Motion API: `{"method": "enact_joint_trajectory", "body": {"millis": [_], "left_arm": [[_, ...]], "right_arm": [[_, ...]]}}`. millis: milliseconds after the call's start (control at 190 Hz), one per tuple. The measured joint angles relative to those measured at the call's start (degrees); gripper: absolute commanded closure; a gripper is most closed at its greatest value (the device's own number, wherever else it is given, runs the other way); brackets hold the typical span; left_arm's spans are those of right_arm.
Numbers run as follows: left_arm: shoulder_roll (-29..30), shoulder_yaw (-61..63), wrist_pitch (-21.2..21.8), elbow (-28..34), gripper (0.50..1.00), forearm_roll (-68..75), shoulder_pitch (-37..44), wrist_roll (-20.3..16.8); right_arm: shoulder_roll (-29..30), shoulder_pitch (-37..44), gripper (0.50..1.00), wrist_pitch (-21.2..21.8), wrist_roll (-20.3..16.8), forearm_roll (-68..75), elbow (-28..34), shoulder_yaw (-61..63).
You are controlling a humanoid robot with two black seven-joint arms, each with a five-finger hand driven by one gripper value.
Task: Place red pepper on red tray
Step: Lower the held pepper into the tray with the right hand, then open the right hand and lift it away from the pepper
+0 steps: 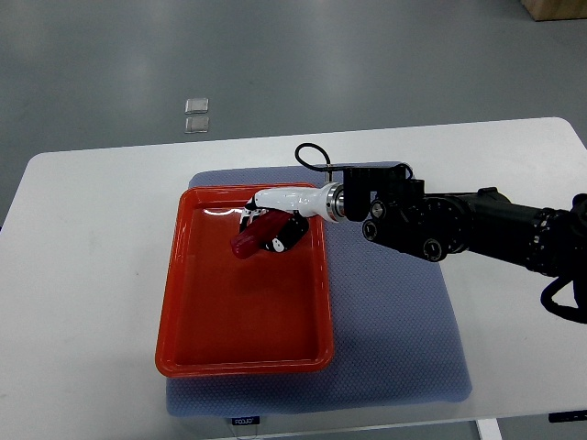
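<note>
The red tray (188, 302) lies on a blue-grey mat on the white table, left of centre. My right hand (272, 229), white and black, reaches in from the right over the tray's upper part. Its fingers are curled around the red pepper (246, 243), whose dark red end sticks out to the lower left. The pepper hangs at or just above the tray floor; contact cannot be told. The left arm does not show.
The blue-grey mat (394, 339) extends to the right of the tray. The white table (83, 275) surrounds it. Two small clear squares (196, 114) lie on the grey floor beyond the table's far edge.
</note>
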Motion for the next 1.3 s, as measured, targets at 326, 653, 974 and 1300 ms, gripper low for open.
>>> {"method": "enact_joint_trajectory", "body": {"millis": [326, 653, 974, 1300], "left_arm": [[0.0, 0.0, 0.0, 0.0, 0.5, 0.0, 0.0, 0.1], [0.0, 0.1, 0.0, 0.0, 0.5, 0.0, 0.0, 0.1], [0.0, 0.1, 0.1, 0.0, 0.5, 0.0, 0.0, 0.1], [0.0, 0.1, 0.1, 0.1, 0.5, 0.0, 0.0, 0.1]], "right_arm": [[0.0, -0.7, 0.949, -1.4, 0.4, 0.6, 0.9, 0.2], [0.0, -0.9, 0.746, -1.5, 0.8, 0.9, 1.0, 0.5], [0.0, -0.8, 0.713, -1.6, 0.8, 0.9, 0.9, 3.2], [0.0, -3.7, 0.713, -1.9, 1.9, 6.7, 0.5, 28.1]]}}
